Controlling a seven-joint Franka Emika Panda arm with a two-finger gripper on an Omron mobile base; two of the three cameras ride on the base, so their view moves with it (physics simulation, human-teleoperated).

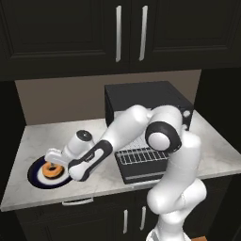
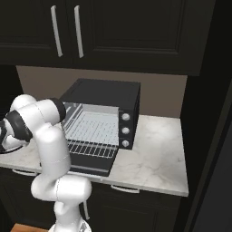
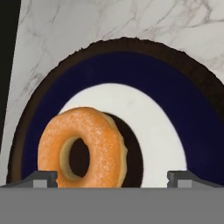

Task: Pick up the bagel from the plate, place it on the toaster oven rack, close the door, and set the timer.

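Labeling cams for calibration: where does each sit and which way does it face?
Left base view: behind-left of arm, facing counter; arm reaches to plate and bagel.
Right base view: behind-right, facing oven, rack, door; arm at left.
Hand view: down over bagel; open claw tips at bottom.
Both base views share oven.

Arm bent low over the plate at the desk's left end

The claw (image 1: pixel 52 162) hangs just above the bagel (image 1: pixel 51 170) lying on the plate (image 1: pixel 34 175), on the marble desk (image 1: pixel 214 150); to the right the black toaster oven (image 1: pixel 141 96) has its door (image 1: pixel 141 175) dropped flat and its rack (image 1: pixel 141 155) drawn out.
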